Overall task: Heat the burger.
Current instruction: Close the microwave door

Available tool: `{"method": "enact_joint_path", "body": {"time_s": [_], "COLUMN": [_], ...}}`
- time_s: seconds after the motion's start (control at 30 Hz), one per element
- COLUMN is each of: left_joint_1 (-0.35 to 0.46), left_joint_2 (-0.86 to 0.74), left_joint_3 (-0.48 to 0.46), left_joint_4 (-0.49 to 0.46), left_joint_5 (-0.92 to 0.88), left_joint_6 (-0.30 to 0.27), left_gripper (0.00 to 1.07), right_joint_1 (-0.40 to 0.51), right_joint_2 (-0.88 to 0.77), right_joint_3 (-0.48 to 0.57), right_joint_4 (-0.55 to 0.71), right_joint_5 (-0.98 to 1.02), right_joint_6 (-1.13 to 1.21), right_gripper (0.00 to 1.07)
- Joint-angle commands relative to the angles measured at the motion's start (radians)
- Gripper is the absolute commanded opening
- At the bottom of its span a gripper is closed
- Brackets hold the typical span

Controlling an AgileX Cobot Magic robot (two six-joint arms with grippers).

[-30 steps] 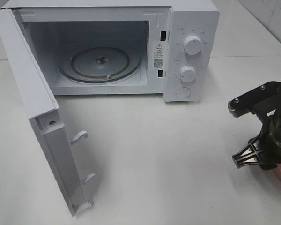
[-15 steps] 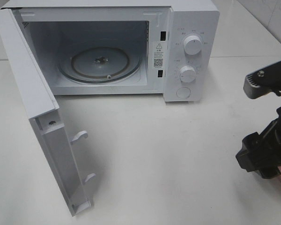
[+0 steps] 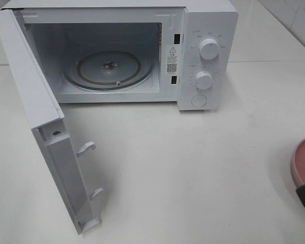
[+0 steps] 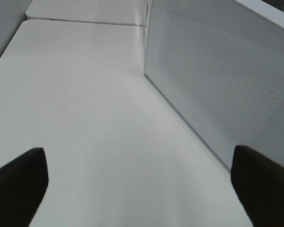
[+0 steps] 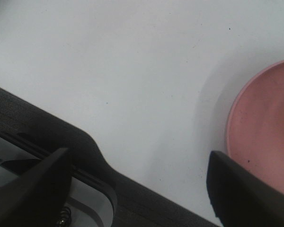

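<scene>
White desk [image 3: 193, 168] before me carries the white microwave [image 3: 203, 30], door [image 3: 46, 137] swung open, toward the back; pink plate [image 3: 301, 162] rests at my right edge.

We see the microwave [image 3: 142, 51] at the table's [image 3: 193, 168] back edge, its door [image 3: 40, 117] swung out toward the front left corner, the turntable [image 3: 109, 68] inside. A plate [image 3: 302, 162] lies at the right edge.

Matte black, blunt-tipped pincer fingers [image 4: 19, 184]
</scene>
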Motion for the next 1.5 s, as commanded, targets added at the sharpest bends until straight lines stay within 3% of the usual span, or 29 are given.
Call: {"method": "enact_joint_path", "body": {"time_s": [0.03, 0.37, 0.43, 0.97, 1.03, 1.5], "left_joint_1": [0.004, 0.004, 0.004, 0.004, 0.004, 0.004], "left_joint_2": [-0.014, -0.014, -0.014, -0.014, -0.014, -0.014], "left_joint_3": [-0.001, -0.001, -0.001, -0.001, -0.001, -0.001], "left_joint_4": [0.0, 0.0, 0.0, 0.0, 0.0, 0.0], "left_joint_5": [-0.003, -0.003, -0.003, -0.003, -0.003, -0.003], "left_joint_6": [-0.002, -0.002, -0.002, -0.002, -0.002, -0.002], "left_gripper": [0.98, 0.98, 0.98, 0.98, 0.98, 0.98], "right_joint_1": [-0.004, -0.057, -0.138, -0.332, -0.377, -0.437], "right_joint_2": [-0.062, -0.292, -0.378, -0.608, -0.68, -0.768], "right_joint_3": [-0.002, 0.0, 0.0, 0.004, 0.045, 0.065], "right_joint_4": [0.006, 0.011, 0.011, 0.034, 0.045, 0.062], "right_joint_5": [0.049, 0.097, 0.1, 0.099, 0.094, 0.076], "right_joint_6": [-0.016, -0.03, -0.053, -0.111, -0.127, -0.142], "right_gripper": [0.76, 0.76, 0.76, 0.76, 0.76, 0.76]}}
